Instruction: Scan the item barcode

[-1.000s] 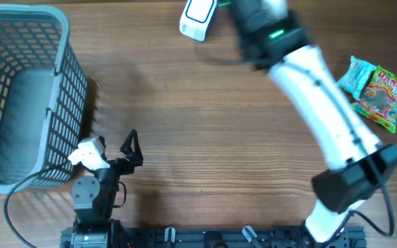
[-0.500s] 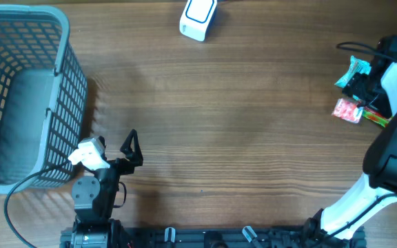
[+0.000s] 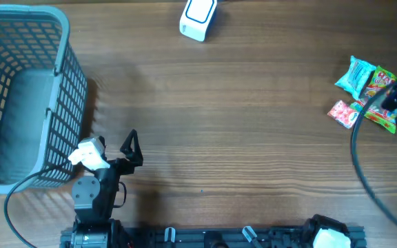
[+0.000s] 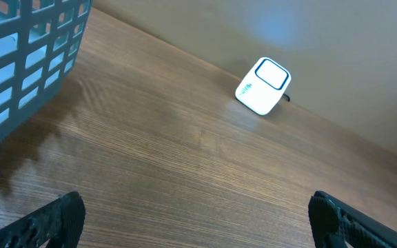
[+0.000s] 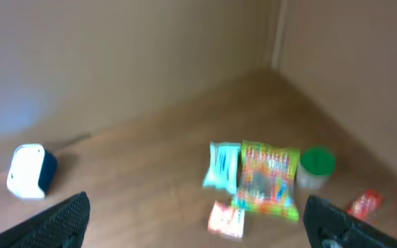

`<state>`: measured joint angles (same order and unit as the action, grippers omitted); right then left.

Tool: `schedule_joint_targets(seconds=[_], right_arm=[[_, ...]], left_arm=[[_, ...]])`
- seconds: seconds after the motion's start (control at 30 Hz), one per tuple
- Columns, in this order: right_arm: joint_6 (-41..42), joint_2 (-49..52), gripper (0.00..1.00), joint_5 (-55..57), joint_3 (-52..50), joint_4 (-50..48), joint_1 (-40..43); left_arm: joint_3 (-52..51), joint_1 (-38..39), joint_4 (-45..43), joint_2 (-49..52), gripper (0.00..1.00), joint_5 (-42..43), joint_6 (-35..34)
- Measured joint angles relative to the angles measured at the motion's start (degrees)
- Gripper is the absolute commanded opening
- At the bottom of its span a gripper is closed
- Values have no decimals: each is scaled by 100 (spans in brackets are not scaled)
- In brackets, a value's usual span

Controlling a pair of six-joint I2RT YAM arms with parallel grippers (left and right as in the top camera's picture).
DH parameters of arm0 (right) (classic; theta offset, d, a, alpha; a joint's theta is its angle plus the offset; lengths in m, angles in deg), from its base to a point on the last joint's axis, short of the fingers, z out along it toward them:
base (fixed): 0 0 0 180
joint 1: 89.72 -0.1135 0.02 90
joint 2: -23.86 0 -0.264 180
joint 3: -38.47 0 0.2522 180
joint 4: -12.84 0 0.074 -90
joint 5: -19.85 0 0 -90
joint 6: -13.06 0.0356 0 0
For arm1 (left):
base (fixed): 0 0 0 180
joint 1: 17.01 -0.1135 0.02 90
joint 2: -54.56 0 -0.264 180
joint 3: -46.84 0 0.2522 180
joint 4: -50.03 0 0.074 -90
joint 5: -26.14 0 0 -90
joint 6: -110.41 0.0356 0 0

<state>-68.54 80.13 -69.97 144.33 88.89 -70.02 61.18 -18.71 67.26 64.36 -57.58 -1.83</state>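
Right wrist: red packet [image 5: 225, 219] beneath the spread right claw [image 5: 197, 222]

Grey lattice basket [image 3: 71, 83], white-and-blue scanner [image 3: 198, 17]

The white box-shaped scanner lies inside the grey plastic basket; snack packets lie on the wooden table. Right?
No: the overhead view shows the white box-shaped scanner on the wooden table, outside the grey plastic basket; the snack packets are right.
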Motion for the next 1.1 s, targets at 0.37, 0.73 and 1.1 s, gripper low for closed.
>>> schedule_joint_targets(seconds=[0.37, 0.73, 1.1], right_arm=[[715, 2144, 100, -949, -111, 319, -17], [-1340, -1722, 100, -1495, -267, -2166, -1399], [-1849, -4448, 100, -1473, -4588, -5296, -1600]], left_arm=[[0, 0, 0, 0, 100, 0, 0], [0, 0, 0, 2, 100, 0, 0], [0, 0, -2, 0, 100, 0, 0]])
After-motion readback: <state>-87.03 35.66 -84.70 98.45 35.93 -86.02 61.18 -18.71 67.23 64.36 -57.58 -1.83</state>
